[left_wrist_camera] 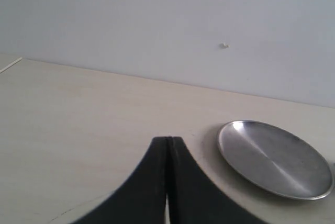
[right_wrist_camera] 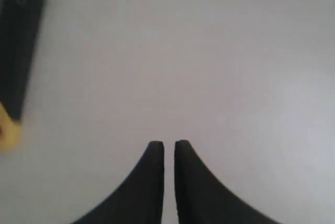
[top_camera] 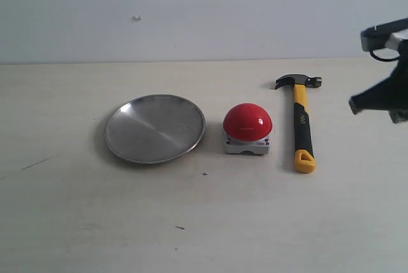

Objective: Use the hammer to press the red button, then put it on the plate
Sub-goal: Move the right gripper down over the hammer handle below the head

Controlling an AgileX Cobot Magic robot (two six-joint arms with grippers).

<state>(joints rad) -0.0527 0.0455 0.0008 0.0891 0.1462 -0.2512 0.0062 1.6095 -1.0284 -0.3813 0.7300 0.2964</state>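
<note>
The hammer [top_camera: 301, 126] lies flat on the table, dark head at the far end and yellow loop at the near end. Left of it sits the red button [top_camera: 247, 122] on its grey base. Farther left rests the empty silver plate [top_camera: 155, 127]. My right gripper [top_camera: 354, 104] hovers right of the hammer, apart from it. In the right wrist view its fingers [right_wrist_camera: 169, 143] stand a narrow gap apart, empty, and the hammer's handle [right_wrist_camera: 21, 41] shows blurred at the picture's edge. My left gripper [left_wrist_camera: 168, 139] is shut and empty, with the plate [left_wrist_camera: 275, 158] off to one side.
The pale table [top_camera: 95, 222] meets a plain light wall [top_camera: 191, 11] at the back. The left arm does not show in the exterior view.
</note>
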